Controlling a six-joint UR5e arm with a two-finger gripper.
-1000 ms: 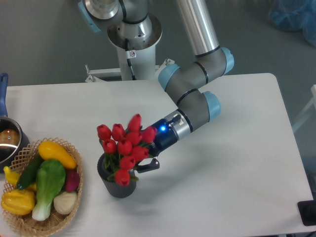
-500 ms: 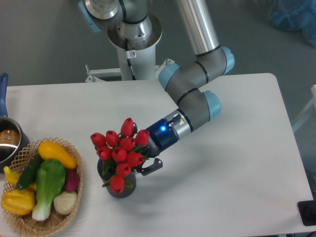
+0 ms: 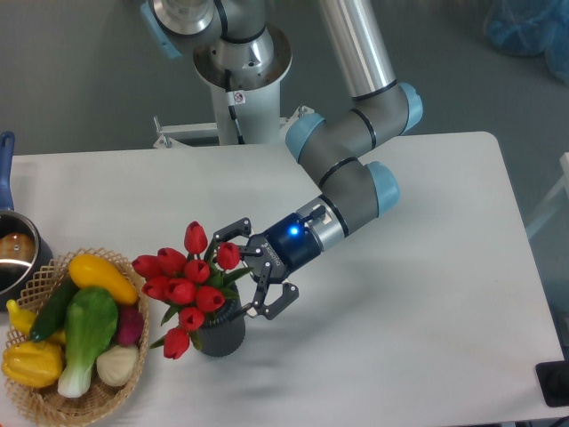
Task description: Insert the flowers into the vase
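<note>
Looks basically done: the flowers (image 3: 182,286) are sitting in the vase (image 3: 220,334), flopped over to the left toward the wicker basket (image 3: 40,400). The gripper (image 3: 255,272) has its jaws spread wide, holding nothing, just beside the bunch. Can't quite see the stems in the mouth, but all that's left is probably backing the arm away.

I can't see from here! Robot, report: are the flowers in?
Hand open, beside the flowers. Flowers in the vase, leaning toward the basket. Nothing blocking.
</note>
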